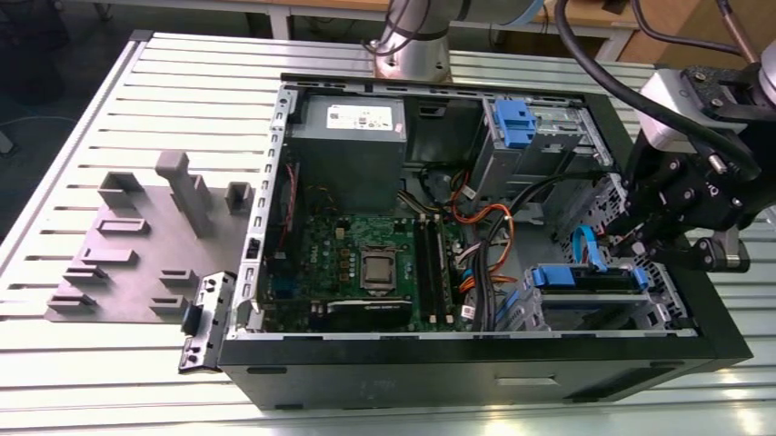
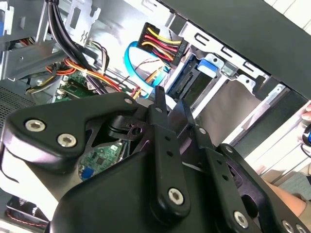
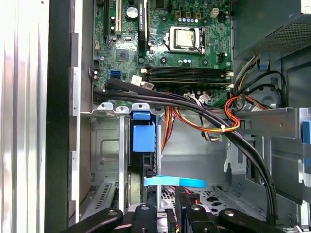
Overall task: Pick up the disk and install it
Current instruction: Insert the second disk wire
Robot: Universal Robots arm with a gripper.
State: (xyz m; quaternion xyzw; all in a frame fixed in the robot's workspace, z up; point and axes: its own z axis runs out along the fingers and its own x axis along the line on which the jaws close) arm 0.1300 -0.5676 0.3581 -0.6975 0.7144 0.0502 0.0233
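Observation:
The disk [image 1: 590, 277] sits edge-on in the drive cage at the open computer case's front corner, on the exterior view's right. Its blue carrier rail faces up. In the first wrist view the disk [image 3: 144, 139] shows as a blue tab over a dark edge between the cage's metal walls. In the second wrist view the disk [image 2: 188, 80] shows its dark connector end. My gripper [image 1: 633, 243] hangs just above and beside the cage, close to a light blue flat cable [image 3: 175, 182]. The gripper [image 3: 165, 216] [image 2: 169, 104] touches nothing that I can see.
The case [image 1: 485, 363] lies open on a slatted metal table [image 1: 182, 100]. Inside are a motherboard [image 1: 363, 263], a grey power-supply box [image 1: 349, 123], a second bay with a blue plastic piece [image 1: 515, 123], and thick black cables [image 3: 214, 119] with orange wires running toward the cage. A grey fixture plate [image 1: 134, 245] lies at the exterior view's left.

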